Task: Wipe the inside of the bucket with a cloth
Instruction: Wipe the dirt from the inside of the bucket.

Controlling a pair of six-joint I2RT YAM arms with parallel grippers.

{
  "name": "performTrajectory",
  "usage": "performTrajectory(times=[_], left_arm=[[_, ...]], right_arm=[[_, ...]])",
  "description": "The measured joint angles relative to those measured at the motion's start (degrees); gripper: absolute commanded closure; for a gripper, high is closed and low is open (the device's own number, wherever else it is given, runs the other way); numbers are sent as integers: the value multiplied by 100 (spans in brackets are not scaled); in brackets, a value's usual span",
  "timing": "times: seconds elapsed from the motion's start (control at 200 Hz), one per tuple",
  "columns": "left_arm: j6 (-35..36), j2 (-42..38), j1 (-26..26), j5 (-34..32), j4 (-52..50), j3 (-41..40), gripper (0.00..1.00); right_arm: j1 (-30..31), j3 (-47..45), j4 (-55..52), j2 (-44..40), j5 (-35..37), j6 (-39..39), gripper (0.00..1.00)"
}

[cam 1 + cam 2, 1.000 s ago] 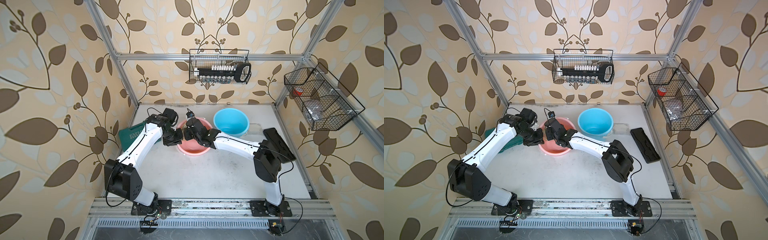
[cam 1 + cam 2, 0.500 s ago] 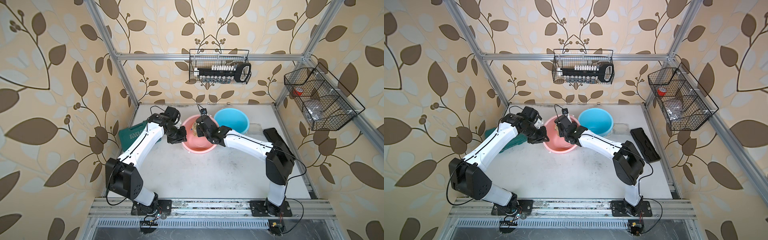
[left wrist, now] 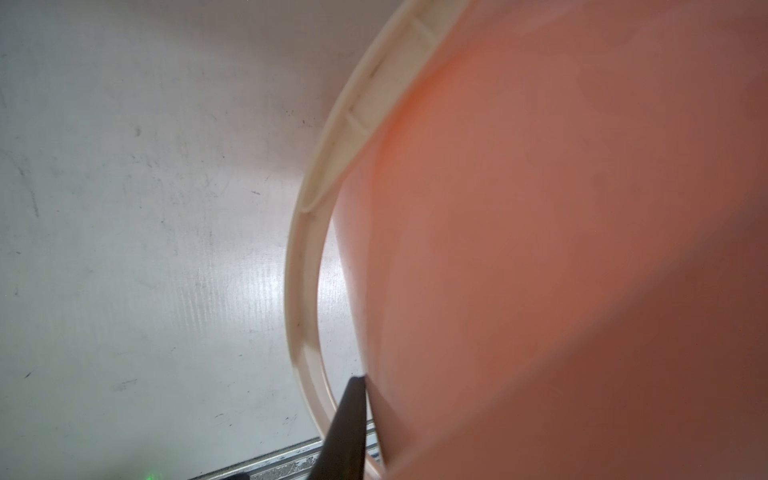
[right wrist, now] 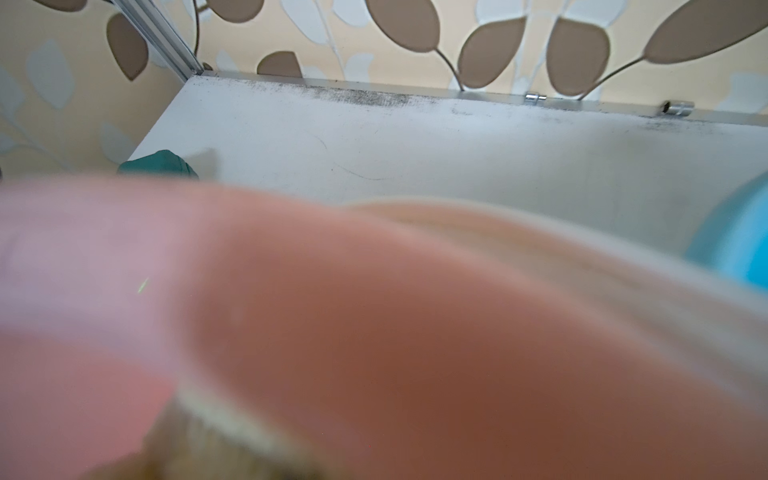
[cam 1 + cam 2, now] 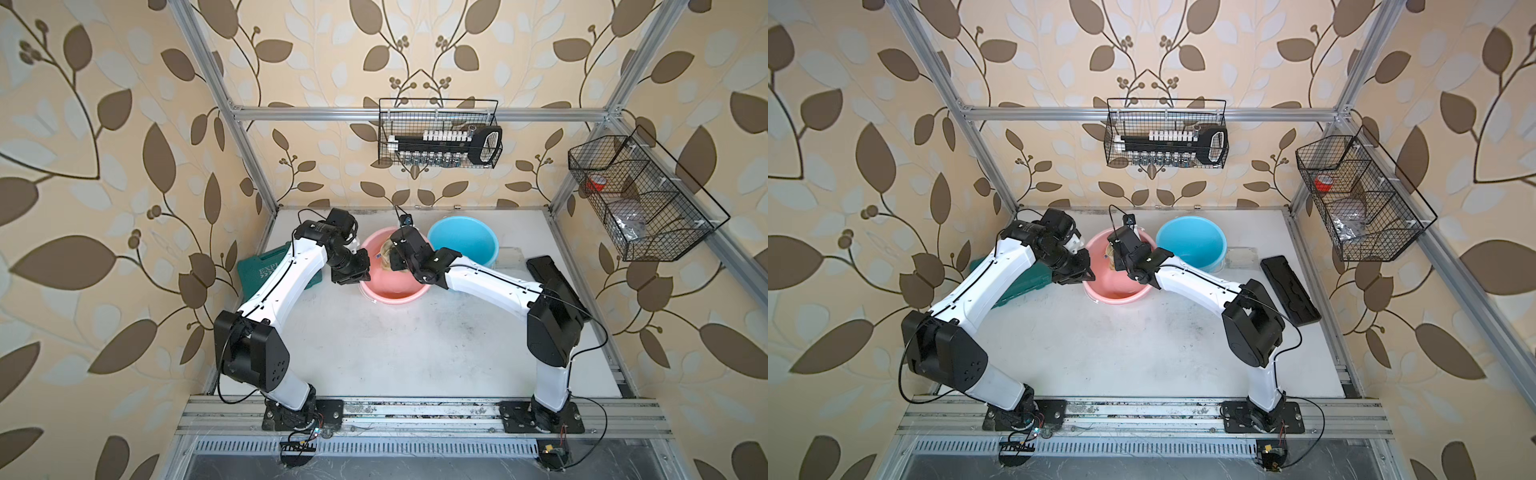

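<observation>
Wiping is going on inside the pink bucket (image 5: 395, 297), near 12 o'clock on the desk (image 5: 395, 353).

The right jaws are closed on the cloth (image 5: 384, 254) and are holding it inside the bucket, toward its 12 o'clock wall. The left jaws are pinching the rim at 9 o'clock, steadying it. I am judging the task as midway: the cloth is in (part of it is hidden under the arm), but how much wall is left I cannot tell. The white desk is looking scuffed, and a blue bucket (image 5: 461, 243) is standing at 2 o'clock. Leaf wallpaper and a wire basket (image 5: 665, 245) are surrounding it.
</observation>
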Motion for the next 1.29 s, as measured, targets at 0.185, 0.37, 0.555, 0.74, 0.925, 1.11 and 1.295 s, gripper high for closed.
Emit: performTrajectory(times=[0.185,0.37,0.555,0.74,0.925,1.11,1.295], left_arm=[[4,0,44,-221,-96,-94,100],[2,0,133,-426,-186,-92,100],[0,2,153,-699,-382,-61,100],[2,24,181,-734,-525,-61,100],[-2,66,188,-739,-658,-59,100],[0,74,177,-774,-887,-28,100],[31,76,175,-1176,-514,42,100]], right_arm=[[11,608,-11,474,-638,245,100],[133,1226,-85,881,-1318,374,100],[157,1482,-107,1106,-2669,450,100],[59,1432,-122,1126,-4159,404,100],[-42,1268,-177,1117,-5438,57,100],[-72,1095,-581,992,-5952,-428,100],[20,890,-1803,656,-6081,-1023,100]])
